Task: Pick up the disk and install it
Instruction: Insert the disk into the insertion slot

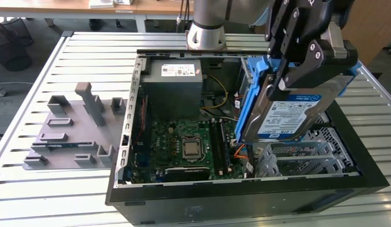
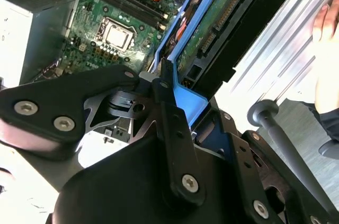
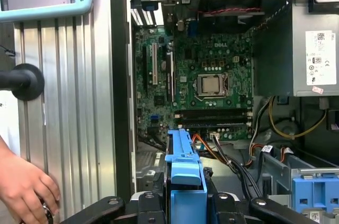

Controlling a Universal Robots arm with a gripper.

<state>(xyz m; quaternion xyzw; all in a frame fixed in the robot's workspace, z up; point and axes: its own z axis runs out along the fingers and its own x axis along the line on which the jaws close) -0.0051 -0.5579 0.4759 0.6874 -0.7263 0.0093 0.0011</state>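
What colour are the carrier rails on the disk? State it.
Blue; the exterior view shows the rails best, edging the disk.

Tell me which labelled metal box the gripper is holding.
The silver disk with blue rails, clamped in the gripper above the open case; the larger grey power supply sits mounted inside.

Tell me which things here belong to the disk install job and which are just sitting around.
Part of the job:
- the disk, clamped in the gripper above the case
- open computer case
- grey drive cage inside it

Just lying about:
- grey fixture tray on the slatted table
- power-supply box
- a person's hand beside the case
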